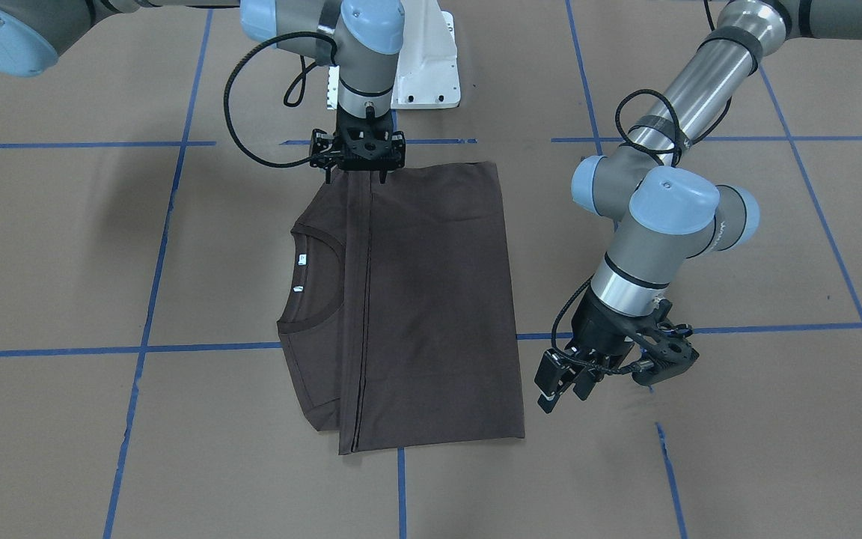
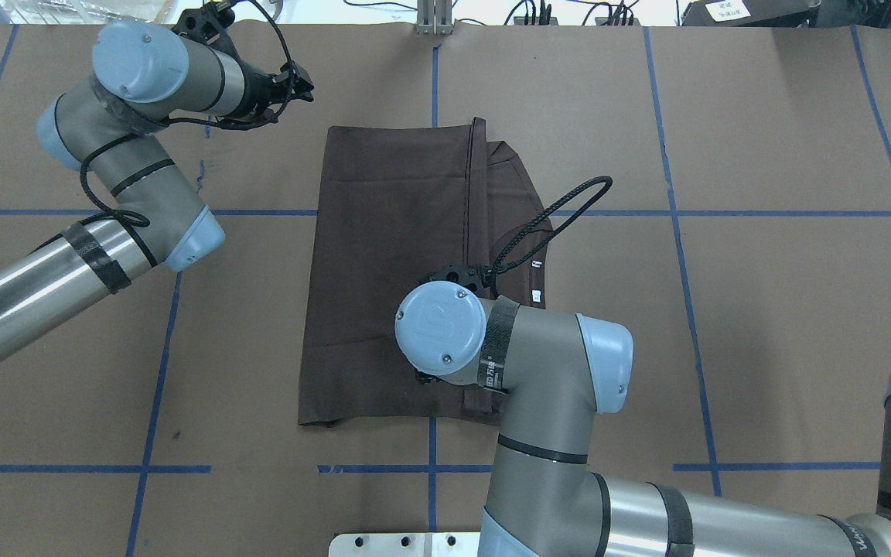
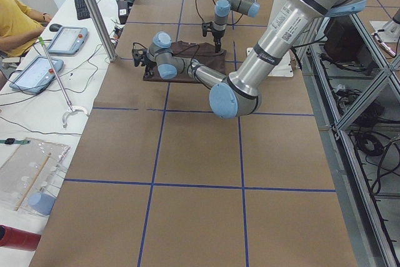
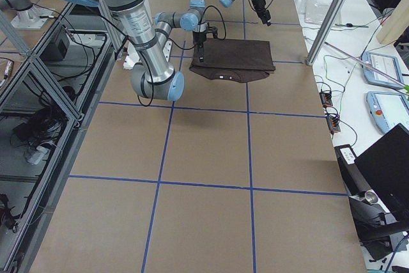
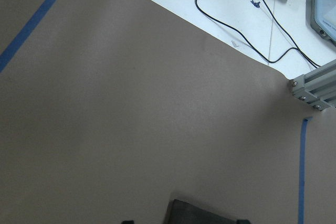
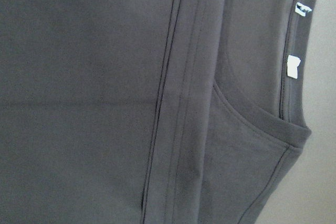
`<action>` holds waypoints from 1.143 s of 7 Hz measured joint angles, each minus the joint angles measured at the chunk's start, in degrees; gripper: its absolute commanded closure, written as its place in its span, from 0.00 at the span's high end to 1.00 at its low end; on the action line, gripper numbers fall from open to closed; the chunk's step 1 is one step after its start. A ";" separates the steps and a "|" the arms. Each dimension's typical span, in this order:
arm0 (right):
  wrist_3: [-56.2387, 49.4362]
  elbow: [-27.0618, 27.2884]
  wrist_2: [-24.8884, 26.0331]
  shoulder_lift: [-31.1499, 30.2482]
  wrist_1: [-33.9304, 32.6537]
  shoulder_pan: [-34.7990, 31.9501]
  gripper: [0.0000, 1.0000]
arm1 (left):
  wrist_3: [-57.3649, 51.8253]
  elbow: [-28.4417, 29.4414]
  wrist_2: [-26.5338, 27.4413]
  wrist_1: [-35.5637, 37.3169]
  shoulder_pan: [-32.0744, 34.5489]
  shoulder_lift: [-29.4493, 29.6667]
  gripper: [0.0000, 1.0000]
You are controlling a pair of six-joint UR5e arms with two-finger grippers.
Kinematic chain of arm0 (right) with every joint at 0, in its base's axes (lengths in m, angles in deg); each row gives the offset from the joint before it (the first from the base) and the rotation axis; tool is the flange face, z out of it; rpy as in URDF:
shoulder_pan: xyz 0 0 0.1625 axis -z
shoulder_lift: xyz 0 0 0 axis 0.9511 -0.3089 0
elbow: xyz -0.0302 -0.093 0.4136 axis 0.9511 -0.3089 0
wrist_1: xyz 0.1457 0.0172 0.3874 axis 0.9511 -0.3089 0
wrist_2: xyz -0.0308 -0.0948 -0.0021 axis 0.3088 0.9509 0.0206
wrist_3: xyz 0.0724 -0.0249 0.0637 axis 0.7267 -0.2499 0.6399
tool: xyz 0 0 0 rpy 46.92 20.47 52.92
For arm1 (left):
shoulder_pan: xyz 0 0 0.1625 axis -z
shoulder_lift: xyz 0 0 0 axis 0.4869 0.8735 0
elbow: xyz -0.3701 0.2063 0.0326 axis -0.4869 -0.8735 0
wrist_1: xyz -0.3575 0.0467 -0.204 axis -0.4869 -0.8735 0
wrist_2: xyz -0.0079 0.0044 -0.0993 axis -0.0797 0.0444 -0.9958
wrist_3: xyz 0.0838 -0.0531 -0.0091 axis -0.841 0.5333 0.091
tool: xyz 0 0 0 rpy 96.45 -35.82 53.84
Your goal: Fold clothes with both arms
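A dark brown shirt lies flat in the middle of a brown surface marked with a grid of blue tape. The shirt is folded into a rough rectangle. A wide flap with a stitched hem covers most of it, and that hem runs straight from the robot's side to the far side. Past the hem, on the robot's right, the collar shows with 2 white tags inside the neck.

The right gripper points straight down at the shirt's edge nearest the robot, close to where the hem meets that edge. Its jaws are spread and grip nothing. The tips hang a little above the cloth.

The left gripper hangs tilted over bare surface just beside the shirt's far corner on the robot's left. It is clear of the cloth, and its jaws are spread and empty.
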 measured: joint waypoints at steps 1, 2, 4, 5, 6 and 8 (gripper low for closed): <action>-0.64 -1.24 -0.16 0.22 -0.18 0.47 1.00 | 0.04 -0.06 0.02 0.00 0.00 -0.01 0.73; -1.17 -2.38 -0.24 0.40 -0.23 0.76 1.00 | 0.09 -0.20 0.02 0.03 0.00 -0.01 0.73; -2.08 -3.63 -0.92 0.18 -0.37 0.93 1.00 | 0.15 -0.64 0.03 0.08 0.00 -0.01 0.73; -3.26 -3.51 -1.59 -0.08 -1.53 0.91 1.00 | 0.16 -0.81 0.01 0.09 0.00 -0.01 0.73; -4.77 -2.78 -2.03 -0.51 -3.42 0.86 1.00 | 0.16 -1.20 -0.03 0.10 0.00 -0.07 0.73; -7.41 1.87 -2.28 -5.18 -5.53 0.19 1.00 | 0.16 -3.32 -0.11 1.35 0.03 -0.15 0.73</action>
